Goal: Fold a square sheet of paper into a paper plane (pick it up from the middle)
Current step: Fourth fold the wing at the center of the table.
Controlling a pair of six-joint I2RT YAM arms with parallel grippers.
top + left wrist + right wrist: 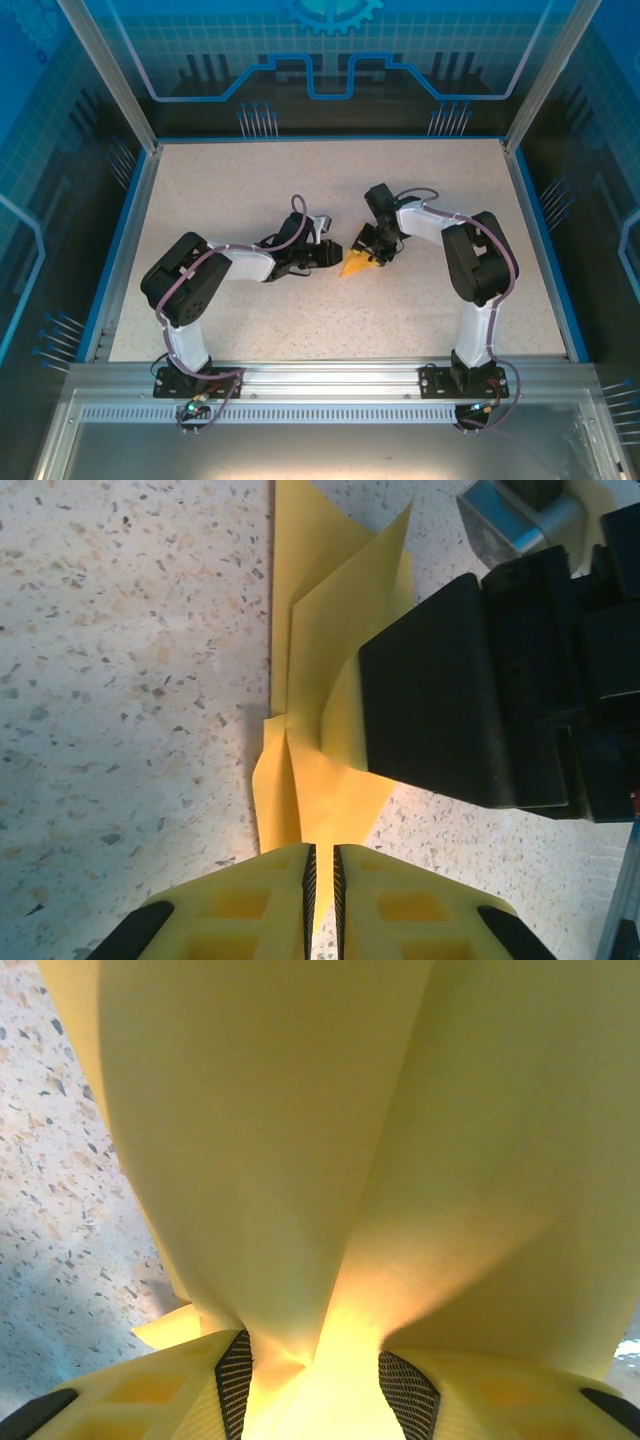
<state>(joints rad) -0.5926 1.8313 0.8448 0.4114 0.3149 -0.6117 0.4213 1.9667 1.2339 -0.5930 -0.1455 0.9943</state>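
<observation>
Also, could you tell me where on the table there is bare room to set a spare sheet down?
The far strip of the table along the back edge is bare, as is the near patch between the left arm and right arm. The middle is crowded: the left gripper and right gripper meet there at the folded paper.

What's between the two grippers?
Folded yellow paper sits between the left gripper and right gripper, as the top view shows.

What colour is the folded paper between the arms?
Plain orange-yellow, unmarked; the paper shows best in the left wrist view.
</observation>
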